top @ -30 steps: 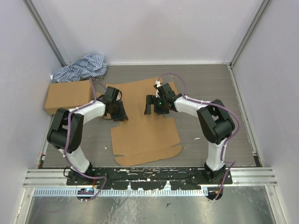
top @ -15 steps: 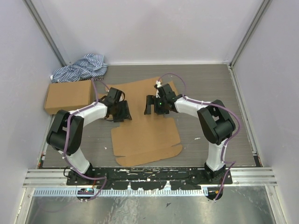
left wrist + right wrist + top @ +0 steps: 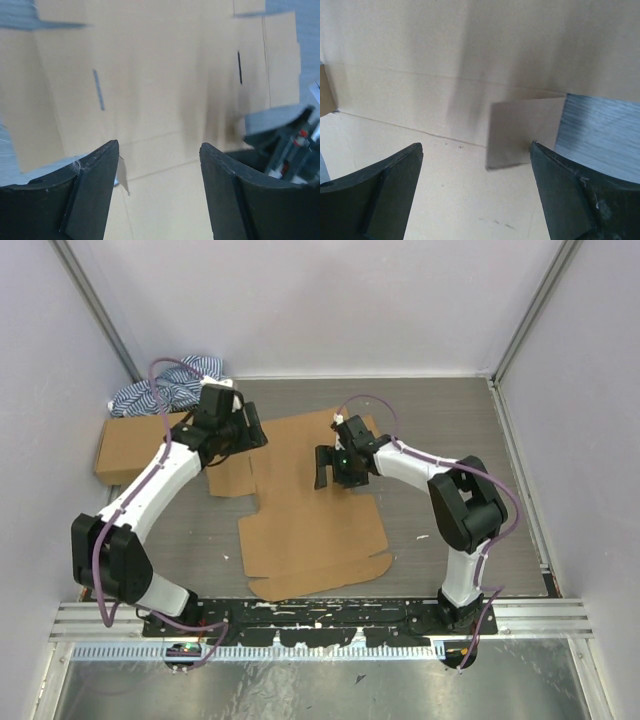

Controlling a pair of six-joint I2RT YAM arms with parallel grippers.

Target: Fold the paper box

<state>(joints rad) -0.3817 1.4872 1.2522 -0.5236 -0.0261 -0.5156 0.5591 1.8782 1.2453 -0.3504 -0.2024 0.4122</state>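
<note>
The paper box [image 3: 310, 525] is a flat brown cardboard blank lying unfolded in the middle of the table. It fills the left wrist view [image 3: 165, 85] and the right wrist view [image 3: 445, 75]. My left gripper [image 3: 245, 430] is open and empty, raised over the blank's far left corner; in its own view it shows as [image 3: 159, 150]. My right gripper [image 3: 333, 468] is open and empty, low over the blank's centre; in its own view it shows as [image 3: 476, 147], with a small raised flap [image 3: 522, 132] beside its right finger.
A ready-made brown cardboard box [image 3: 145, 445] stands at the left. A blue-white striped cloth [image 3: 160, 390] lies bunched in the far left corner. Grey walls enclose the table on three sides.
My left arm has lifted and swung back and to the left, from the blank's left middle to its far left corner. The right arm has barely moved.
</note>
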